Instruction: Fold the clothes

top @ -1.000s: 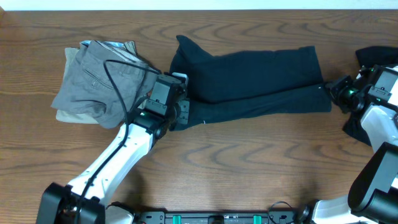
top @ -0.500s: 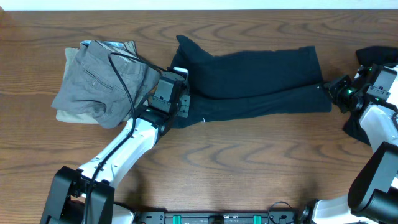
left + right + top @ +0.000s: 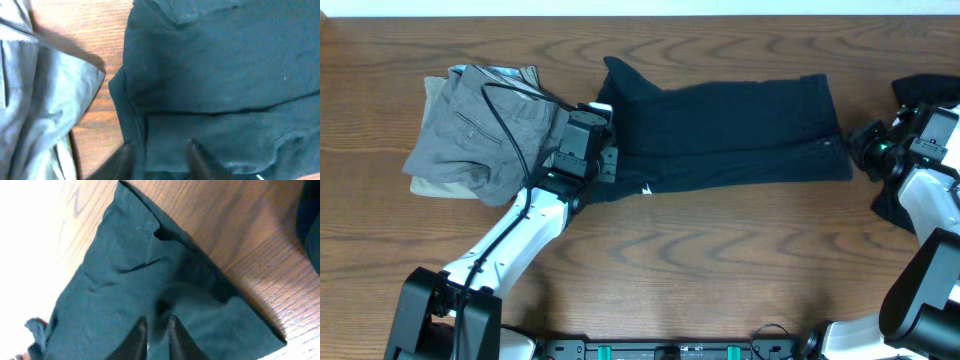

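The black T-shirt (image 3: 720, 125) lies folded into a long band across the middle of the table. My left gripper (image 3: 605, 160) sits at its left end. In the left wrist view its jaws (image 3: 161, 152) stand open over the flat dark fabric (image 3: 225, 75), gripping nothing. My right gripper (image 3: 857, 150) is at the shirt's right end. In the right wrist view (image 3: 157, 322) the fingers are parted a little, with a small ridge of the black cloth (image 3: 125, 280) between them.
Grey trousers (image 3: 480, 130) lie piled on a khaki piece (image 3: 425, 185) at the left, close to my left arm; they also show as grey cloth (image 3: 45, 100) in the left wrist view. Another black garment (image 3: 920, 90) lies at the right edge behind my right arm.
My left gripper has opened and let go of the shirt's left end, shifting slightly back. My right gripper's fingers have parted a little at the right end.
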Tool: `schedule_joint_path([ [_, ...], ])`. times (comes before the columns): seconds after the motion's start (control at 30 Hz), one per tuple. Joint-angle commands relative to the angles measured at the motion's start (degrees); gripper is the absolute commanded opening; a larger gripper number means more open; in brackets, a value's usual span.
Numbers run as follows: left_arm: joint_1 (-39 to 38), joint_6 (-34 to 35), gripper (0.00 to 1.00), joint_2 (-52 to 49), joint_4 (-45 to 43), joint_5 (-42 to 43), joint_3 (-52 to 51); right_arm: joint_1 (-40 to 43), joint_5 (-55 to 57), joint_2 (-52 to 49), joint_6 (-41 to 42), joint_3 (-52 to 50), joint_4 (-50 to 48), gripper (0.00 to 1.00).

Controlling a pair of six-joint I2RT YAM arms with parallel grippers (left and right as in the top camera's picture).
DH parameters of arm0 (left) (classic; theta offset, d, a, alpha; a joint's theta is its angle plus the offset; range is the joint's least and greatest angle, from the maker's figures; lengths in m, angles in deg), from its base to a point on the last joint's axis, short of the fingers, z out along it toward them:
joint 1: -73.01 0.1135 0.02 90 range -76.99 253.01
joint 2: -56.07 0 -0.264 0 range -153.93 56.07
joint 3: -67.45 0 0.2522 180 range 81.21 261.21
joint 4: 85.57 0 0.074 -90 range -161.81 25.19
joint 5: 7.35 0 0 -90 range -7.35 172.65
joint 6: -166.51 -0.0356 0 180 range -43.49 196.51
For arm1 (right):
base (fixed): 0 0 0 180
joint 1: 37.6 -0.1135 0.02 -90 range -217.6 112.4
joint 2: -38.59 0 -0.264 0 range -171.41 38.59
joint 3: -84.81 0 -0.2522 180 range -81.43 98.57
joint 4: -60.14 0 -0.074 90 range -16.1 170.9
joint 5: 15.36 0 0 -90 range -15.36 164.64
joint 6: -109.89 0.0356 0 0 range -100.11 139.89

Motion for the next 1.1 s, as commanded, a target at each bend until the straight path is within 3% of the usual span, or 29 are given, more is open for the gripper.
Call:
schedule_joint_path([
  [0.0, 0.3, -0.3, 0.68, -0.1, 0.3, -0.8, 0.7, -0.4, -0.5, -0.4, -2.0, 0.8, -0.1, 0.27],
  [0.13, 0.3, 1.0, 0.76, 0.4, 2.8, -0.8, 0.7, -0.4, -4.0, -0.4, -5.7, 0.8, 0.2, 0.37],
  [0.3, 0.3, 3.0, 0.80, 4.2, 9.4, 1.6, 1.5, -0.4, -8.9, 1.0, -7.8, 0.9, 0.3, 0.38],
  [0.47, 0.3, 4.1, 0.80, 7.8, 24.4, 6.5, 9.7, -2.0, -11.3, 3.3, -11.8, 5.6, 7.0, 0.38],
  [0.6, 1.5, 4.0, 0.80, 5.0, 34.0, 8.4, 19.6, -6.4, -6.6, 3.3, -16.4, 12.7, 13.0, 0.38],
  [0.8, 5.7, 2.9, 0.80, -5.4, 33.7, 15.3, 32.7, -10.1, 1.3, 2.3, -16.8, 19.1, 10.2, 0.43],
  [1.07, 10.2, 4.2, 0.80, -27.0, 26.6, 25.5, 47.2, -10.1, 1.3, 2.1, -16.8, 19.5, 9.0, 0.44],
])
